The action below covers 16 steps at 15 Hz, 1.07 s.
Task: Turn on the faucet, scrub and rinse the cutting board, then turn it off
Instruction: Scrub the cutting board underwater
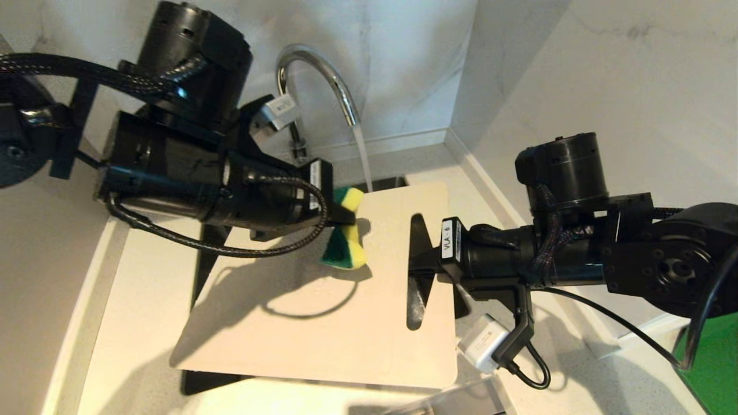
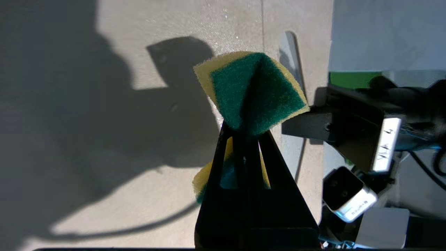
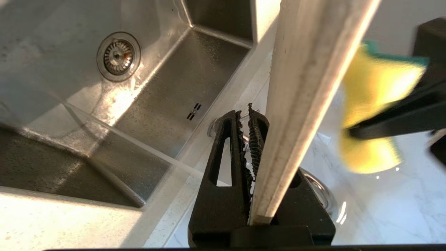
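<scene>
The beige cutting board [image 1: 323,311] hangs tilted over the sink, its handle cutout toward my right arm. My right gripper [image 1: 424,265] is shut on the strip beside that cutout; in the right wrist view the board's edge [image 3: 306,87] runs up from between the jaws of the right gripper [image 3: 245,113]. My left gripper [image 1: 346,216] is shut on a folded green-and-yellow sponge [image 1: 346,242], at the board's far part, near the cutout. In the left wrist view the sponge [image 2: 251,90] flares out beyond the left gripper [image 2: 245,130]. The chrome faucet [image 1: 323,75] arches behind, and its water stream [image 1: 362,155] falls at the board's far edge.
The steel sink [image 3: 156,87] with its drain [image 3: 118,55] lies below the board. Pale countertop [image 1: 132,276] surrounds it, and marble walls meet in a corner [image 1: 455,115] behind. A green surface [image 1: 715,369] shows at the near right.
</scene>
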Available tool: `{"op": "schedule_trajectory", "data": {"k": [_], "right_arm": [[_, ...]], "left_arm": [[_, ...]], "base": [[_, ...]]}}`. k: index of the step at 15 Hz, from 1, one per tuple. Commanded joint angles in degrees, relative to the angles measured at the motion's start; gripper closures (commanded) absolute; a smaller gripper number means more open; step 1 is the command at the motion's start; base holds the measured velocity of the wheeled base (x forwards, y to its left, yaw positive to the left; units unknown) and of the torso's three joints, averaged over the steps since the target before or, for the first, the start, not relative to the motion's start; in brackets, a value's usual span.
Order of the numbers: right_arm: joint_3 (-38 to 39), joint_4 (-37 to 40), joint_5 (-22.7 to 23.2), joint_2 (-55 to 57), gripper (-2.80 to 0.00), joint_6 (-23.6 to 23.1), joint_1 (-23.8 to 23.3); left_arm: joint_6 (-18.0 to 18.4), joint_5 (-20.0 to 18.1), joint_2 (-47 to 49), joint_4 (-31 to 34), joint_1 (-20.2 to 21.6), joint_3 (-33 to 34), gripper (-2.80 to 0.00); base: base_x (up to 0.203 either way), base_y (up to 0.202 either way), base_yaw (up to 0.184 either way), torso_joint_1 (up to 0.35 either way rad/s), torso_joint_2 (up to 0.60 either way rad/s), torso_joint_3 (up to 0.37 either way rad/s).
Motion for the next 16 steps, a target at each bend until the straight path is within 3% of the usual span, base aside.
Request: {"op": "schedule_trajectory", "data": {"k": [1,10,13,16], "right_arm": [[0.76,-0.04,0.13,-0.46,0.00,-0.81,0.02],[1.48,-0.04,0.11,-1.51,0.00,-0.73,-0.07],[1.53,-0.04,0.08,-2.01,0.00,-0.73,-0.56],[1.48,-0.04,0.09,-2.04,0.00,-0.73,-0.86]], "left_arm": [[-0.67,-0.61,4.08,0.06,-1.29,-0.86,0.00],[-2.30,-1.67,4.12,-0.03,0.18,4.04,0.00],[-2.30,-1.67,2.59,-0.40,2.60,8.81,0.00],[-2.25,-2.60,0.15,-5.05,6.10,17.36,0.00]], "base": [[0.000,0.000,0.000,0.000,0.00,0.000],[0.000,0.000,0.000,0.000,0.00,0.000],[0.000,0.000,0.000,0.000,0.00,0.000],[0.000,0.000,0.000,0.000,0.00,0.000]]}}
